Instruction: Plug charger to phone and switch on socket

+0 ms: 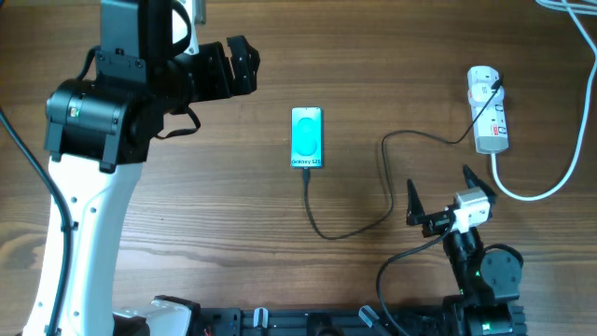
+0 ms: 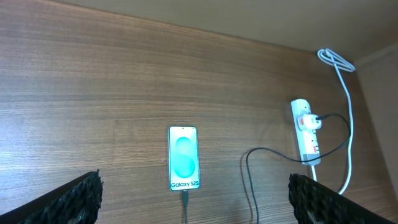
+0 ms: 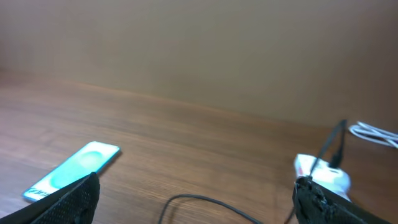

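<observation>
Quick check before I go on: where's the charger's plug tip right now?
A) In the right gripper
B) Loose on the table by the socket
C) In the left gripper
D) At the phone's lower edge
D: the charger cable ends at the lower edge of the phone, and both the left gripper and the right gripper are open and empty.

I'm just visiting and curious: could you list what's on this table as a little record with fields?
phone: flat, mid-table, cyan screen up
charger: black cable running from phone's lower edge to the socket
socket: white strip, far right; switch state unclear
left hand: open, empty, left of phone
right hand: open, empty, near the cable
</observation>
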### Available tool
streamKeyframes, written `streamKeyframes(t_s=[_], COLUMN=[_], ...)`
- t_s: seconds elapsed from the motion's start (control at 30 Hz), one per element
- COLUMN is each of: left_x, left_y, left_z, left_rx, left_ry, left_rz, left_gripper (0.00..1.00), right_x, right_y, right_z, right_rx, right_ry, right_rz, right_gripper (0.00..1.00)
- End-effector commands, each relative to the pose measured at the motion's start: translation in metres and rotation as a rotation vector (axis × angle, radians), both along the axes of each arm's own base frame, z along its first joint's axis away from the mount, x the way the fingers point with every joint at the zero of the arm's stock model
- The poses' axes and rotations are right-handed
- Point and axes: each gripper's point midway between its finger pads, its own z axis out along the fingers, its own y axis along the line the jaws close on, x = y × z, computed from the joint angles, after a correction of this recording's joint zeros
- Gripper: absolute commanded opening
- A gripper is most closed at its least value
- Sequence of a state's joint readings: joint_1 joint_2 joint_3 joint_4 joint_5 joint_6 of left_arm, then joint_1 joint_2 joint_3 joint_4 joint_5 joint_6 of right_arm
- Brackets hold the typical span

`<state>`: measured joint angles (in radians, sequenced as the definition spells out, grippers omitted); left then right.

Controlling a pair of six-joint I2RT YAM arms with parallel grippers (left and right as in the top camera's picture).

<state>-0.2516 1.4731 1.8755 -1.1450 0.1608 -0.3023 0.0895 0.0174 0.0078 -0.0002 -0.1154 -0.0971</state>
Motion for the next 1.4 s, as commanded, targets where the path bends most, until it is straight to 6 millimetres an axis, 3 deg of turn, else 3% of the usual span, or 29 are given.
streamKeyframes(t_s=[0.0,1.37], left_x=[-0.0031,-0.0031], left_y=[0.0015,0.0015], left_z=[0.0045,0.0045], left_rx=[-0.009,-0.009], left_ry=[-0.011,-0.011], left_rz=[0.012,0.012], left_gripper=[1.0,1.0], right_x=[0.0016,0.0018], right_y=[-0.0139,-0.0158], right_z=[0.0018,0.002], right_rx=[0.038,0.037], right_ry=[-0.005,-0.006], right_rz=[-0.083,-0.084], right_gripper=[1.0,1.0])
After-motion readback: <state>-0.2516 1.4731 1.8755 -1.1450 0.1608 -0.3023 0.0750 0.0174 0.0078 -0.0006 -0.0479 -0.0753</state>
